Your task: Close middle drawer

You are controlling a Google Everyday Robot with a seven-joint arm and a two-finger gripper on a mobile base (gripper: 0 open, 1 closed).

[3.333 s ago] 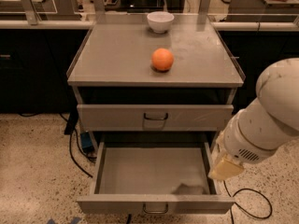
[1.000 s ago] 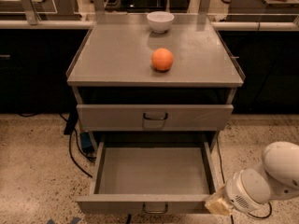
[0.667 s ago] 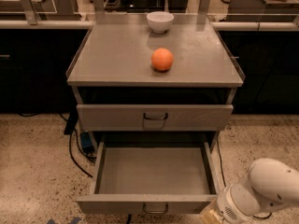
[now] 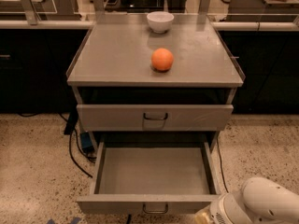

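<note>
The middle drawer (image 4: 154, 174) of the grey metal cabinet is pulled far out and is empty inside. Its front panel (image 4: 117, 203) with a small dark handle (image 4: 155, 209) lies near the bottom edge of the view. The uppermost drawer (image 4: 154, 117) above it is shut. My arm's white housing (image 4: 259, 204) fills the bottom right corner. My gripper (image 4: 203, 217) shows only as a yellowish tip at the bottom edge, below and left of the open drawer's front right corner. The lowest drawer is hidden under the open one.
An orange (image 4: 162, 59) and a white bowl (image 4: 160, 21) sit on the cabinet top (image 4: 112, 59). Black cables and a blue plug (image 4: 86, 142) lie on the speckled floor left of the cabinet. Dark counters stand on both sides behind it.
My arm has dropped from beside the drawer's right side to the bottom right corner, near the drawer's front corner. The drawer stays open as before.
</note>
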